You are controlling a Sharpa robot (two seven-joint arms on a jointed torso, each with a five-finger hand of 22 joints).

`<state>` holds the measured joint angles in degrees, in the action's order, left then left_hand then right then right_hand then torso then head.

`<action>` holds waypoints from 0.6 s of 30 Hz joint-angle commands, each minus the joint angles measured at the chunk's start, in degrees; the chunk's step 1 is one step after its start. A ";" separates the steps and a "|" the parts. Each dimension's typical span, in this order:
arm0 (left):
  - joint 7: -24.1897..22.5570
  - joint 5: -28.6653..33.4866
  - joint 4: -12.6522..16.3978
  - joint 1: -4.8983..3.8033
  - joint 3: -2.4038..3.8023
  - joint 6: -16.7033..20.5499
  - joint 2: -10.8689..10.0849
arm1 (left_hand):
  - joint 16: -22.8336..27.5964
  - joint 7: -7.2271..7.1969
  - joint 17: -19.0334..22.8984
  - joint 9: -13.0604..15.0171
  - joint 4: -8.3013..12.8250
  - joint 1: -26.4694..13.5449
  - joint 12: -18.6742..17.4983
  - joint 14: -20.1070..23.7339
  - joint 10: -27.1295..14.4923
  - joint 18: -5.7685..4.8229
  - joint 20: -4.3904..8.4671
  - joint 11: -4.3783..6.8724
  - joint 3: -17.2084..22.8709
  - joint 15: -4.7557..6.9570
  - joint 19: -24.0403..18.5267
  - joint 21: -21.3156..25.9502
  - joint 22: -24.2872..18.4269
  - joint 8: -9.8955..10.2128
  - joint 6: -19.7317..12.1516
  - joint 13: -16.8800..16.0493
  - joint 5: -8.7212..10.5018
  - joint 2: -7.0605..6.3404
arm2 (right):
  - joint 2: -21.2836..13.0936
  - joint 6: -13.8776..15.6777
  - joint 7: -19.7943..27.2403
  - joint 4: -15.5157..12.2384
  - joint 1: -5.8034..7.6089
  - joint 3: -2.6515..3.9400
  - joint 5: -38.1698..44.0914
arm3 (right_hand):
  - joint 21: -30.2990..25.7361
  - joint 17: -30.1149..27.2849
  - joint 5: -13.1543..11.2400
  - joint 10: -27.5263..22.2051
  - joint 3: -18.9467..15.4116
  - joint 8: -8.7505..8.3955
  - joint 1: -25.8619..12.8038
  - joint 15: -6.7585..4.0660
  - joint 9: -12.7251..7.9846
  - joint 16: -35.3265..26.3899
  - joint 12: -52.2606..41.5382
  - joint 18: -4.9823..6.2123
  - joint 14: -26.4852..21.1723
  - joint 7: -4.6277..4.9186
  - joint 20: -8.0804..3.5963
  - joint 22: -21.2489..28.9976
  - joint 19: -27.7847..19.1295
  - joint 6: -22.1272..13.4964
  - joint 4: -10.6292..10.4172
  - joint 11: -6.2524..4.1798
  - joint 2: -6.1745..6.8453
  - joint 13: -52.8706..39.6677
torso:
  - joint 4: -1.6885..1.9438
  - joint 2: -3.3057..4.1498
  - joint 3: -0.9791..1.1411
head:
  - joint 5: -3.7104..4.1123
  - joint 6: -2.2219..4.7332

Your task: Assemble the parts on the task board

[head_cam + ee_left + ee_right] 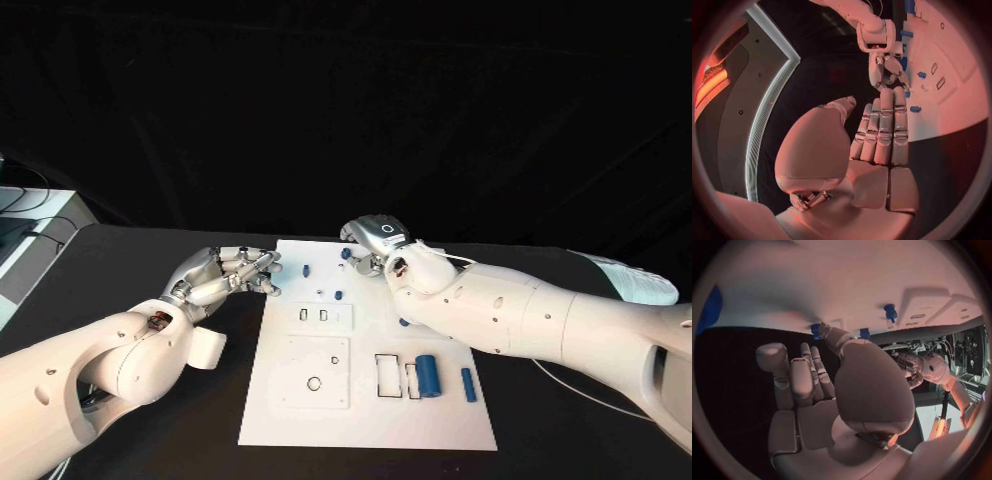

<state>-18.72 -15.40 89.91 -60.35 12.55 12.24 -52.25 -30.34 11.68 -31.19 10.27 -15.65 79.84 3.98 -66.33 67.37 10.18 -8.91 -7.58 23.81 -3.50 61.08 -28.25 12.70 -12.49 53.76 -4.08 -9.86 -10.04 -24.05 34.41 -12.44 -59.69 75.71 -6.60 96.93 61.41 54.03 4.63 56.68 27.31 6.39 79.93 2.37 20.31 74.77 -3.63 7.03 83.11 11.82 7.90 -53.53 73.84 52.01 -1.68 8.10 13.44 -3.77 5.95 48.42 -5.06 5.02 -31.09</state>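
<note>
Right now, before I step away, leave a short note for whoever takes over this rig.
Left hand: at the task board's left edge, fingers curled, nothing seen in it.
Right hand: over the board's far end, beside small blue parts; whether it holds one cannot be told.
Two blue cylinders lie loose near the board's right side, smaller pieces across the middle.
Done: no fitted part can be made out.
Left: the slots stand open; fit the parts.
</note>
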 commanded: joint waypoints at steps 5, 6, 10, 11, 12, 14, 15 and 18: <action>-0.22 0.24 -0.60 -0.02 0.04 -1.14 -0.03 | -0.34 -0.08 -0.12 0.05 0.13 0.33 -0.35 0.30 -0.36 0.06 -0.06 -0.01 0.37 -0.07 -0.33 -0.44 0.09 0.43 -0.43 0.02 0.15 0.20 | -4.82 3.65 1.00 -5.51 0.38 0.59 -4.41 | 0.56 0.18 0.35 0.80 -1.20 -0.19 0.92 -0.01 -0.20 0.07 -0.71 0.12 -0.16 -0.22 0.07 -1.10 0.81 0.96 -0.71 -0.34 -0.42 -0.18 | -0.48 -0.40 0.26 | -0.19 0.32; -0.23 0.25 -0.65 -0.02 0.04 -1.16 -0.03 | -0.34 -0.08 -0.12 0.05 0.13 0.33 -0.35 0.30 -0.36 0.06 -0.06 -0.01 0.37 -0.07 -0.33 -0.44 0.09 0.43 -0.43 0.02 0.15 0.20 | -5.20 3.70 1.09 -5.88 0.43 0.63 -5.00 | 0.87 0.45 0.43 1.45 -1.19 -0.19 0.86 -0.07 -0.23 0.23 -0.98 0.04 -0.08 -0.28 0.02 -1.50 1.06 1.12 -0.90 -0.43 -0.47 -0.27 | -0.51 -0.43 0.26 | -0.18 0.34; -0.37 0.46 -1.10 0.05 0.04 -1.39 -0.07 | -0.42 -0.11 -0.28 0.09 0.38 0.56 -0.33 0.46 -0.43 0.07 -0.07 0.01 0.48 -0.06 -0.47 -0.59 0.18 0.47 -0.47 0.02 0.16 0.08 | -9.14 3.09 1.90 -9.38 1.02 0.97 -11.49 | 4.95 5.50 6.81 7.74 -0.34 -0.97 -0.88 -1.03 -0.67 3.28 -3.12 -0.90 1.45 -1.32 -0.79 -6.55 3.79 0.63 -2.63 -1.73 0.88 -1.13 | -0.84 -0.68 0.49 | -0.44 0.45; -0.39 0.50 -1.21 0.11 0.04 -1.45 -0.10 | -0.42 -0.11 -0.28 0.09 0.38 0.56 -0.33 0.46 -0.43 0.07 -0.07 0.01 0.48 -0.06 -0.47 -0.59 0.18 0.47 -0.47 0.02 0.16 0.08 | -10.17 2.51 2.11 -10.17 1.20 1.03 -13.19 | 5.38 6.02 7.20 9.14 -0.19 -0.91 -1.22 -1.23 -0.64 3.63 -3.51 -1.01 1.56 -1.43 -0.98 -7.12 4.07 0.81 -3.04 -1.97 1.14 -1.39 | -0.95 -0.77 0.55 | -0.53 0.44; -0.41 0.53 -1.29 0.17 0.04 -1.49 -0.12 | -0.42 -0.11 -0.28 0.09 0.38 0.56 -0.33 0.46 -0.43 0.07 -0.07 0.01 0.48 -0.06 -0.47 -0.59 0.18 0.47 -0.47 0.02 0.16 0.08 | -10.99 1.97 2.30 -10.74 1.34 1.07 -14.49 | 5.67 6.44 7.45 10.60 -0.20 -0.86 -1.51 -1.38 -0.61 3.91 -4.03 -1.08 1.64 -1.40 -1.13 -7.52 4.25 0.95 -3.38 -2.16 1.41 -1.75 | -1.09 -0.85 0.62 | -0.56 0.42; -0.46 0.59 -1.50 0.42 0.04 -1.63 -0.09 | -0.42 -0.11 -0.29 0.09 0.40 0.58 -0.33 0.47 -0.43 0.07 -0.07 0.01 0.49 -0.06 -0.48 -0.61 0.19 0.47 -0.47 0.02 0.17 0.07 | -13.21 -0.35 2.93 -11.94 1.74 1.17 -17.48 | 6.59 7.56 7.82 15.57 -0.87 -1.05 -1.57 -2.05 -0.63 4.61 -6.49 -1.27 1.88 -1.89 -1.60 -8.71 4.81 0.63 -3.77 -3.11 1.80 -3.38 | -1.28 -0.99 0.73 | -0.54 0.39; -0.47 0.61 -1.57 0.50 0.04 -1.69 -0.05 | -0.42 -0.11 -0.29 0.09 0.40 0.58 -0.33 0.47 -0.43 0.07 -0.07 0.01 0.49 -0.06 -0.48 -0.61 0.19 0.47 -0.47 0.02 0.17 0.07 | -13.98 -1.39 3.11 -12.21 1.92 1.20 -18.50 | 6.92 8.03 7.91 18.15 -1.55 -1.02 -1.26 -2.58 -0.58 4.90 -8.23 -1.34 1.97 -2.43 -2.01 -9.17 5.03 0.65 -3.68 -3.81 2.06 -4.61 | -1.35 -1.10 0.74 | -0.45 0.38; -0.56 0.64 -1.80 0.71 0.04 -1.84 0.02 | -0.42 -0.11 -0.29 0.09 0.40 0.58 -0.33 0.47 -0.43 0.07 -0.07 0.01 0.49 -0.06 -0.48 -0.61 0.19 0.47 -0.47 0.02 0.17 0.07 | -16.74 -5.73 3.38 -12.59 2.67 1.26 -21.52 | 9.15 10.95 9.82 20.47 -6.30 -0.01 -0.59 -4.36 0.13 6.54 -24.37 -2.02 2.62 -4.06 -3.78 -12.25 6.52 2.02 -3.85 -5.79 2.59 -20.20 | -1.46 -1.27 0.76 | -0.27 0.28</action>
<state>-18.68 -15.23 88.10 -59.67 12.55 11.82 -52.35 -30.57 11.68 -31.38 10.31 -15.33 79.84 3.98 -66.33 67.37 10.18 -8.91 -7.58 24.13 -3.50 61.09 -28.49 12.82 -12.27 53.76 -4.08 -9.87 -10.04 -40.29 34.28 -10.66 -72.05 78.20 -5.36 81.78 70.08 64.46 13.69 77.51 21.95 6.09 78.81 -1.66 20.27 80.99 -24.42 6.08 84.03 8.01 4.39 -65.14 80.06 53.77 -5.57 2.92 15.80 -20.73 4.75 47.40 -4.38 4.62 -30.69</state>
